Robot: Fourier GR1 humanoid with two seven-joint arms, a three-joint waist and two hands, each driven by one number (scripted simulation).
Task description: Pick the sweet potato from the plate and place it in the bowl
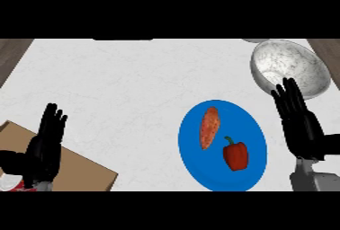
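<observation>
The right hand [302, 128] hovers with straight, open fingers just right of the blue plate [199, 166], between the sweet potato [210, 127] lying there beside a red pepper [235, 153] and the bowl [292, 67] beyond, seemingly poised to reach, while the left hand [45, 146] rests open at the bench's [119, 85] left.

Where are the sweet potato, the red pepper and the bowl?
sweet potato [209, 127], head view, middle of its body
red pepper [235, 155], head view, middle of its flesh
bowl [317, 67], head view, right inner wall

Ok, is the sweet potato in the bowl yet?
No, the sweet potato lies on the blue plate beside the red pepper; the bowl holds nothing.
</observation>
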